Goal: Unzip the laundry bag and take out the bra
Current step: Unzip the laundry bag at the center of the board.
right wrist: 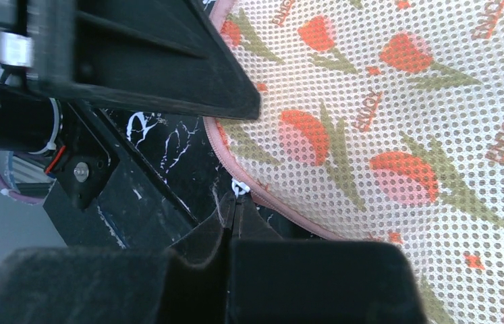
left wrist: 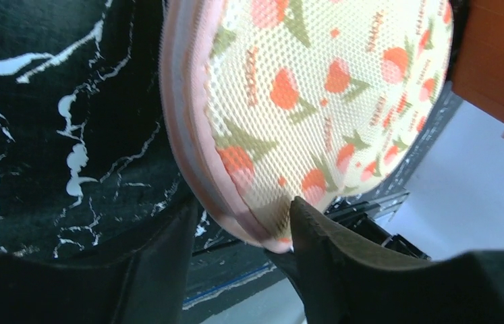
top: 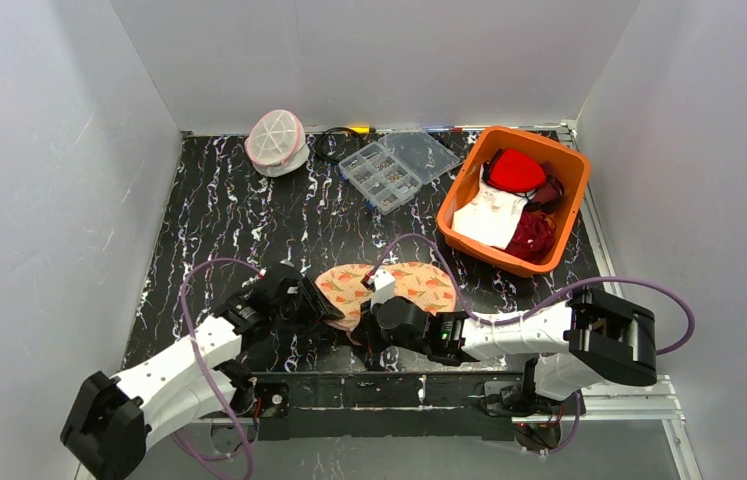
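Observation:
The laundry bag (top: 419, 283) under my grippers is a flat mesh pouch printed with red tulips, with a pink zip rim, lying at the table's near edge. My left gripper (top: 324, 305) is open at its left end. In the left wrist view the bag's (left wrist: 316, 88) pink rim sits between the jaws of this gripper (left wrist: 243, 206), touching only the right finger (left wrist: 316, 229). My right gripper (right wrist: 233, 202) is shut on the small white zip pull (right wrist: 239, 187) at the bag's (right wrist: 384, 121) near rim. The bra is in the orange bin.
An orange bin (top: 561, 240) of red and white clothes stands at the back right. A clear compartment box (top: 399, 165) lies open at the back middle, beside a black cable (top: 327, 147). A white dome-shaped mesh pod (top: 276, 140) with a pink rim sits at the back left.

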